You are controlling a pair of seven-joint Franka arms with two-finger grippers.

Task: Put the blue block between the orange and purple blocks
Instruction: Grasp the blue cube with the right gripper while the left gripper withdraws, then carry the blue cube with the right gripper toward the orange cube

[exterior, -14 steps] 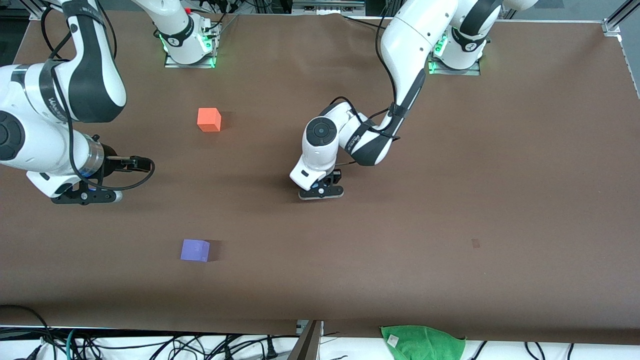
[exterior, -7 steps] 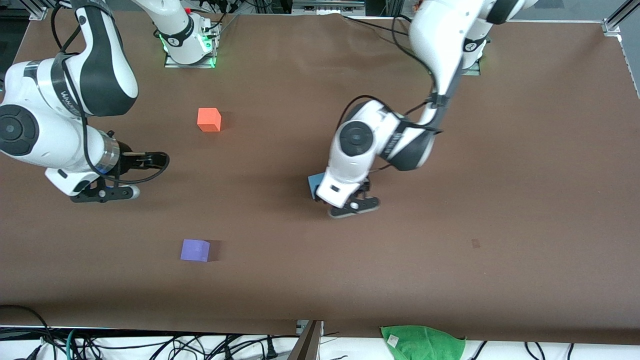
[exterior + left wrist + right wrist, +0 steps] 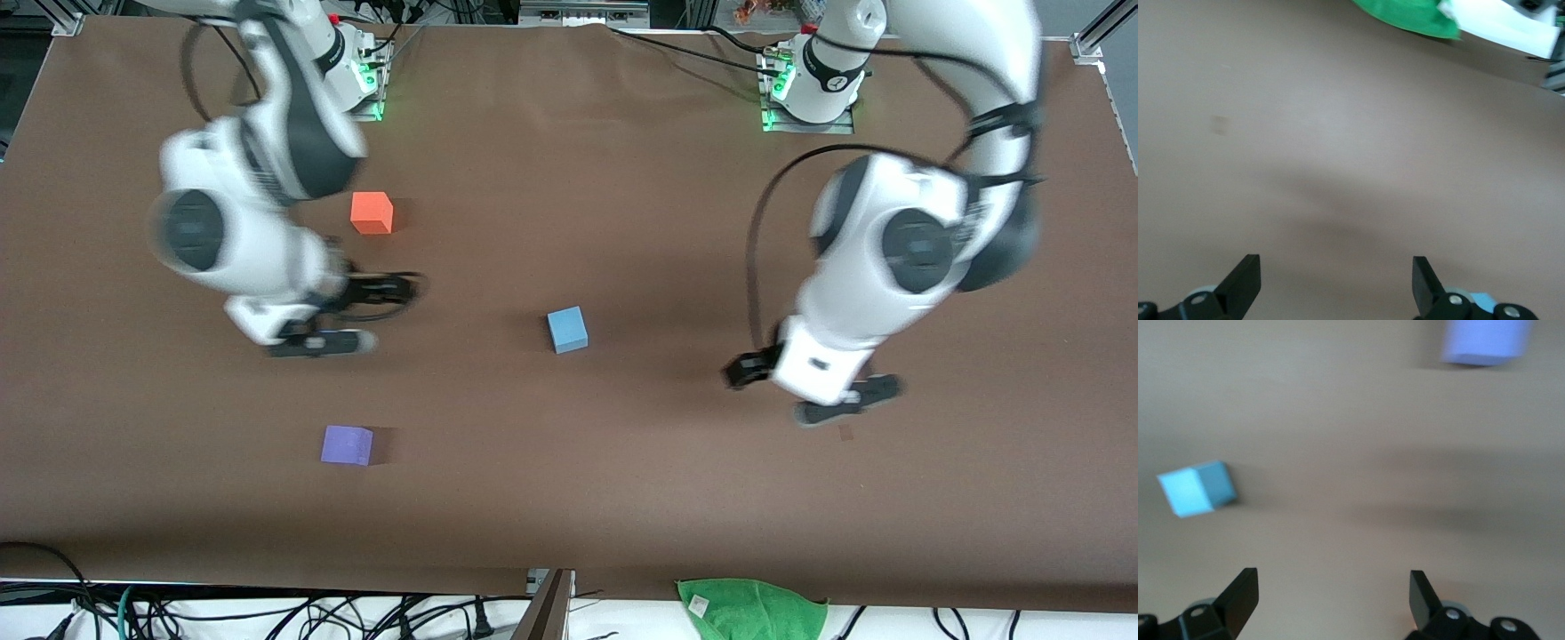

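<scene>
With the blue block [image 3: 566, 330] loose at mid-frame, level with the gap between the orange block [image 3: 372, 213] and purple block [image 3: 347, 444], it is still well to one side of the wide-open, empty right gripper [image 3: 322, 343], while the left gripper [image 3: 845, 403], also open and empty, is over bare table at lower right.

Right tool [image 3: 324, 342] motion-blurred, purple block [image 3: 1485, 341] blurred, cut off at edge

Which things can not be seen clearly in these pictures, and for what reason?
- Right hand: motion-blurred in the front view.
- Left hand: blurred there too, partly under its own arm.
- Purple block: cut by the right wrist view's edge, smeared.
- Blue block: only a corner shows in the left wrist view.
- Orange block: absent from both wrist views.
</scene>
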